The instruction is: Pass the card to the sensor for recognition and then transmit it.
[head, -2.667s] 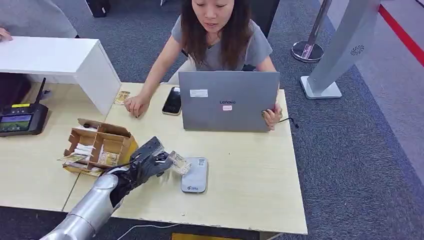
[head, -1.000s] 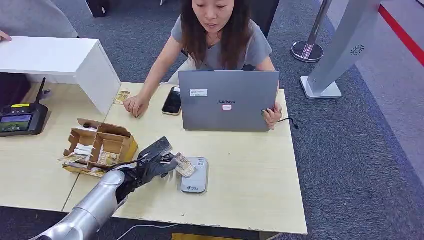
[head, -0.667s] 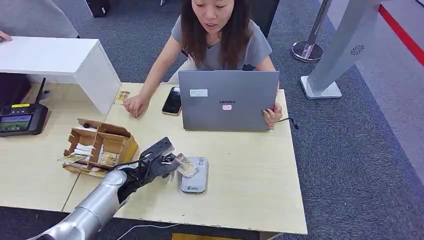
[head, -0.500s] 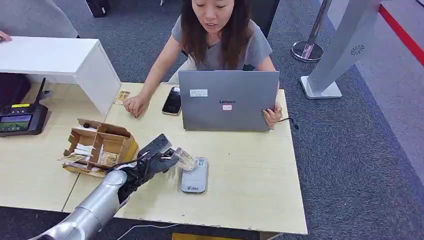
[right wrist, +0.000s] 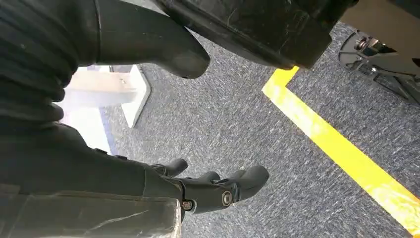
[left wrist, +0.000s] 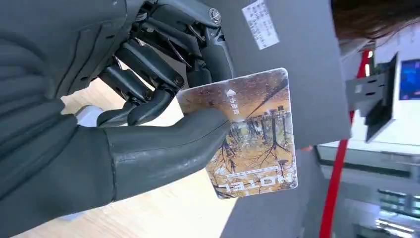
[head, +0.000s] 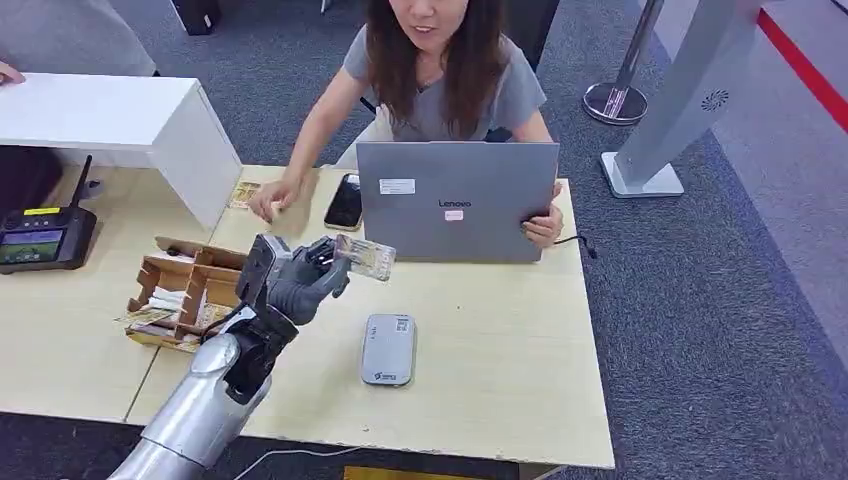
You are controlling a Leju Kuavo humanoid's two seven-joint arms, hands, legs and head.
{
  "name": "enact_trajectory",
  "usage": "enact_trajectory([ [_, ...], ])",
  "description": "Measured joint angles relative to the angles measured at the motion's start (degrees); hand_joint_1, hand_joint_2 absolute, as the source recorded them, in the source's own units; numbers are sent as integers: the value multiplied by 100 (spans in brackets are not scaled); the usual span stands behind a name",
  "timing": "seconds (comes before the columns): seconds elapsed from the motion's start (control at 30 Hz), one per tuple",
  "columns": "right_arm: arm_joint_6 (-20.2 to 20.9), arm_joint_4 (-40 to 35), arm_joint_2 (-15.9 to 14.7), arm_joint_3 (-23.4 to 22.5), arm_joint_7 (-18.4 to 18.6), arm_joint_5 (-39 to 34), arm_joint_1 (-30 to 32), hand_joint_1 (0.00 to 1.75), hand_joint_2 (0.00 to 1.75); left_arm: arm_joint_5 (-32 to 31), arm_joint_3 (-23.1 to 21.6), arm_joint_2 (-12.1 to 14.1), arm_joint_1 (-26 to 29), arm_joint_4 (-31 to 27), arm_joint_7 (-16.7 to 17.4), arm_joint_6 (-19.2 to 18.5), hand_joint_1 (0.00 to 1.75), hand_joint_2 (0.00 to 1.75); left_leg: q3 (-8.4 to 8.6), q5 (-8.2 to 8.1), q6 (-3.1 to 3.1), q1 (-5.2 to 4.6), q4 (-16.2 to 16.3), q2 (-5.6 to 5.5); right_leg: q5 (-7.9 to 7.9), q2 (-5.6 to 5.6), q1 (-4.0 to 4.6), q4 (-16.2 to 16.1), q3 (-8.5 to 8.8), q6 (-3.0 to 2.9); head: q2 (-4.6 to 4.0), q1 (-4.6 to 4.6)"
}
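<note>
Holding the card (head: 365, 257) between thumb and fingers, the left hand (head: 297, 277) hangs above the surface (head: 500, 340), up and away from the sensor (head: 388, 349). Right hand (right wrist: 198, 191): empty, fingers loosely extended, over carpet.

The brand name "Lenovo" is printed in small dark letters on the grey lid of the laptop (head: 457, 201). The word "HOTEL" is printed in white capitals along one short edge of the card (left wrist: 255, 136), seen upside down in the left wrist view. Small white characters near the card's other edge are too small to be read.
</note>
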Motion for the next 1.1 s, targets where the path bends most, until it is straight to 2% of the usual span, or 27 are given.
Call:
enact_trajectory([
  [0.13, -17, 0, 0, 0, -26, -81, 2, 0, 175, 83, 199, -33, 101, -310, -109, -33, 175, 175, 0, 0, 0, 0, 0, 1, 0, 1, 0, 1, 0, 0, 0, 2],
  [0.2, -37, 0, 0, 0, -37, -98, 4, 0, 175, -38, 304, -35, 121, -446, -138, 215, 175, 175, -1, 0, 0, 0, 0, 1, 0, 1, 0, 1, 0, 0, 0, 0],
  [0.27, -90, 0, -2, -2, -37, -151, 17, 0, 175, -364, 457, -17, 125, -553, -164, 727, 175, 175, -1, 0, 0, 0, 0, 1, 0, 1, 0, 1, 0, 0, 0, 0],
  [0.4, -203, 0, -9, -11, -31, -216, 86, 0, 175, -873, 986, -7, 96, -649, -177, 2247, 175, 175, 0, 0, 0, 1, 0, 1, 0, 1, 1, 1, 0, 0, 0, 0],
  [0.47, -232, 0, -11, -17, 0, -264, 104, 0, 175, -1267, 1297, 9, 68, -649, -306, 3021, 175, 175, 0, 0, -1, 4, 0, 2, 0, 2, 3, 1, -2, 0, 0, 0],
  [0.5, -232, 0, -11, -18, 11, -280, 108, 0, 175, -1432, 1428, 20, 45, -645, -381, 3291, 175, 175, 0, 1, -1, 4, 0, 1, 0, 2, 3, 1, -2, 0, 0, 0],
  [0.57, -232, 0, -11, -18, 20, -282, 105, 0, 175, -1642, 1675, 44, 5, -638, -496, 3570, 175, 175, -1, 1, -2, 4, 0, 0, 0, 0, 3, 2, -1, 0, 0, 0],
  [0.77, -214, 0, -11, -20, 31, -282, 101, 0, 175, -1666, 2170, 68, -28, -636, -529, 3718, 175, 175, -1, 1, -2, 0, 0, 1, 0, 2, 3, 2, -1, 0, 2, 2],
  [1.1, -205, 0, -11, -26, 31, -293, 96, 0, 175, -1600, 2408, 55, -53, -610, -509, 3646, 175, 175, -1, 1, -1, 0, 0, 0, 0, 0, 1, 1, -2, 0, 0, 0],
])
